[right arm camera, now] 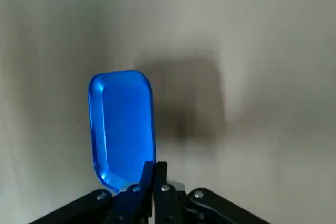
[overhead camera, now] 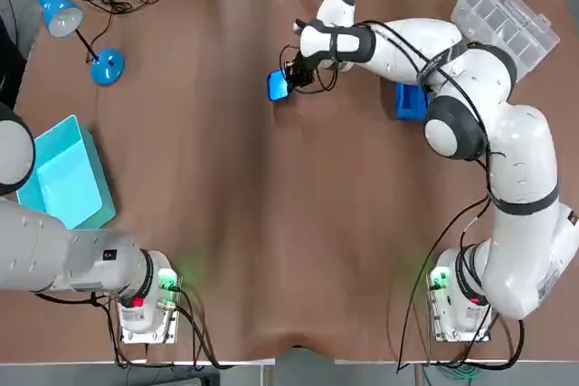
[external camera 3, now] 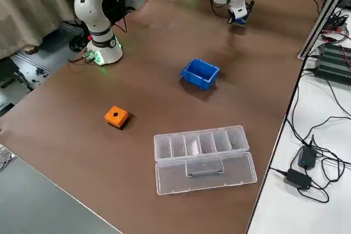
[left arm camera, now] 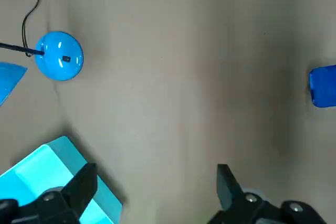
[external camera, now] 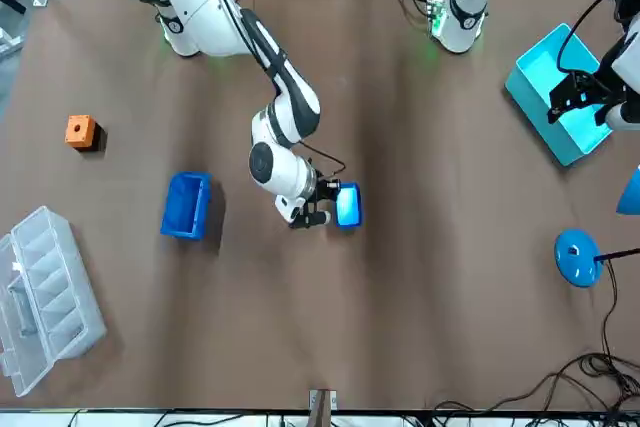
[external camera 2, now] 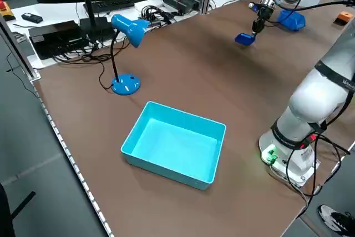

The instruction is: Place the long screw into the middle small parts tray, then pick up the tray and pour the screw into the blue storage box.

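Two arms logged. Top view: the right gripper (overhead camera: 291,74) reaches over the far middle of the brown table (overhead camera: 271,250), fingers pinched on the rim of the small blue tray (overhead camera: 278,86). The dark blue bin (overhead camera: 410,102) sits partly under its forearm and the teal box (overhead camera: 63,174) at the left edge; we cannot say which is the storage box. Front view: the left gripper (external camera: 575,97) hangs over the teal box; an orange block (external camera: 80,131) and a clear compartment case (external camera: 45,292) lie on the right arm's side. Left side view: a desk lamp (external camera 2: 125,31) stands near the teal box, with cables on the bench beyond. Left wrist view: fingers spread, empty. Right wrist view: the tray's shadow falls offset, so we judge it lifted. No long screw is visible anywhere, so we cannot tell whether the pour remains.
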